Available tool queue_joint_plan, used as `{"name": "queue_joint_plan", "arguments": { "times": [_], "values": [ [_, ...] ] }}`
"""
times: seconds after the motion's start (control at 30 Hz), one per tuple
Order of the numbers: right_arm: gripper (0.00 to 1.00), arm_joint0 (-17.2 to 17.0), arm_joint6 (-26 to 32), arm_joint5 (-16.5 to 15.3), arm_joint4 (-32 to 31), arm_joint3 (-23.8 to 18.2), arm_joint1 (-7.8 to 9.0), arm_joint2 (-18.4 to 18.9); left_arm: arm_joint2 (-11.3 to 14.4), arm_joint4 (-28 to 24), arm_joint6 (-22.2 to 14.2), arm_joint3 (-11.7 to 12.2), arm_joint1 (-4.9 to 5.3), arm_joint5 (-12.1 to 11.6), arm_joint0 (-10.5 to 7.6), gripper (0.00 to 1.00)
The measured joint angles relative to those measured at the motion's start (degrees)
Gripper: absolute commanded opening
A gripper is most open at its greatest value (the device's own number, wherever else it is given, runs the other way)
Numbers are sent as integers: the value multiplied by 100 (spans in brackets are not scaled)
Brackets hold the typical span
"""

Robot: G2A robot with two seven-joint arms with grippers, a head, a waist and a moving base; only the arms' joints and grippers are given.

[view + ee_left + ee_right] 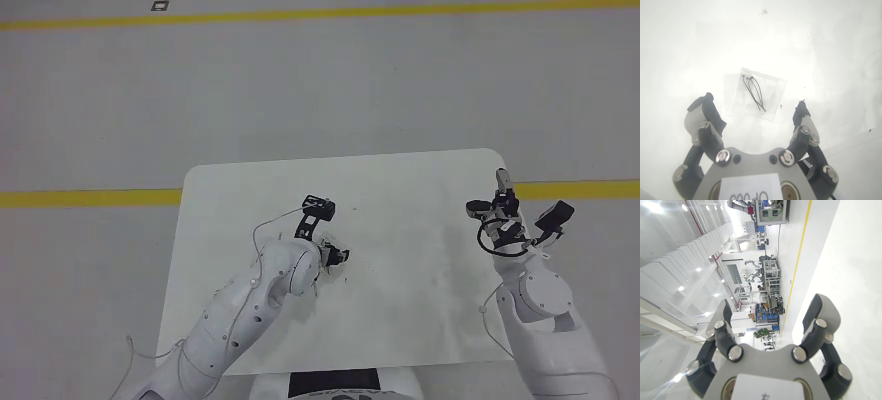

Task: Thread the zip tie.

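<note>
- My left fingers (pixel 711 111) stand wide apart, holding nothing, above the counter (pixel 420 300) near its middle, a little toward the left edge.
- The zip ties (pixel 754 92), a few thin black ones, lie flat in a clear square case (pixel 770 89) on the counter, just ahead of those fingers and roughly centred between them.
- Their long axis runs away from the fingers at a slight slant. The small heads sit at the far end and the tails point back at me.
- My right fingers (pixel 810 313) are also apart and empty. They sit at the counter's right edge near the far corner, aimed out past it, well apart from the case.
- I judge the left arm the nearer one, so the pick falls to it. The fingers should close across the ties' width, not along them.
</note>
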Motion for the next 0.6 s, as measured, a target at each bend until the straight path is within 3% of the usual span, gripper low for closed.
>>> {"name": "queue_joint_plan", "arguments": {
  "times": [0.17,0.33,0.6],
  "values": [
    [100,0,0,0,0,0,0,0,12,33,30,-21,0,0,8,100],
    [100,0,0,0,0,0,0,0,-44,489,91,-177,-50,0,179,100],
    [100,0,0,0,0,0,0,0,-56,526,86,-172,-55,0,185,100]
  ]
}}
